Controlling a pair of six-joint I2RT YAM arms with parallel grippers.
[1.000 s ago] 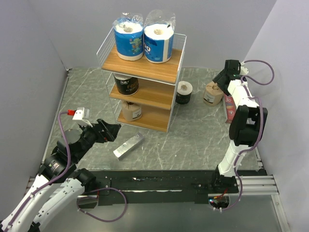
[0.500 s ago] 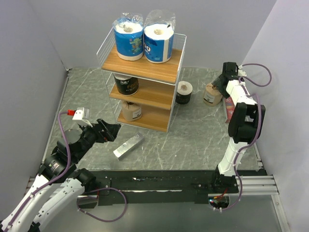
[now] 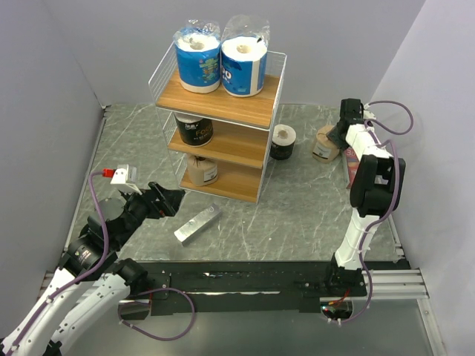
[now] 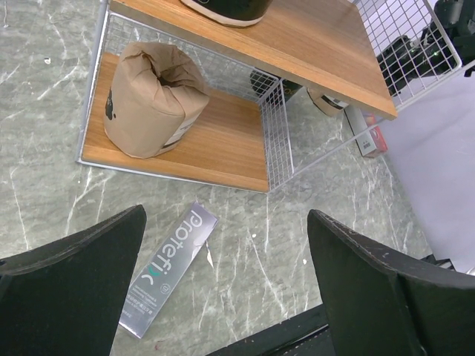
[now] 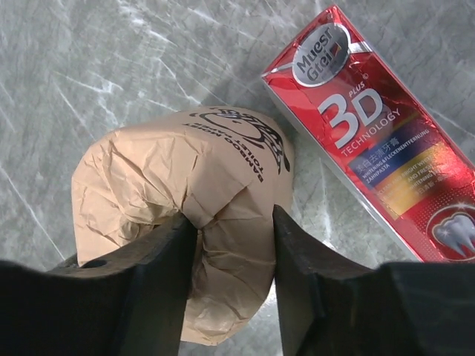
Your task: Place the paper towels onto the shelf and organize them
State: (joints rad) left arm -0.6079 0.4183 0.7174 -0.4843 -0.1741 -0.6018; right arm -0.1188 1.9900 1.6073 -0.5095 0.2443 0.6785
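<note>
The shelf point(image 3: 223, 100) stands at the back. Two blue paper towels point(image 3: 197, 59) point(image 3: 243, 65) stand on its top board, a black roll point(image 3: 194, 130) on the middle board, a brown roll point(image 3: 200, 169) on the bottom board; the last also shows in the left wrist view point(image 4: 152, 100). A second black roll point(image 3: 283, 142) and a second brown roll point(image 3: 324, 143) stand on the table right of the shelf. My right gripper point(image 3: 343, 132) is shut on that brown roll point(image 5: 185, 185), its fingers pressing the paper point(image 5: 234, 245). My left gripper point(image 3: 172, 199) is open and empty, left of the shelf point(image 4: 226, 282).
A flat silver bar point(image 3: 197, 223) lies on the table in front of the shelf, below my left gripper point(image 4: 167, 271). A slim red box point(image 3: 353, 166) lies just right of the held brown roll point(image 5: 378, 141). Grey walls close in the left, back and right.
My right gripper has moved down onto the brown roll on the table and closed on it. The left arm has not moved.
</note>
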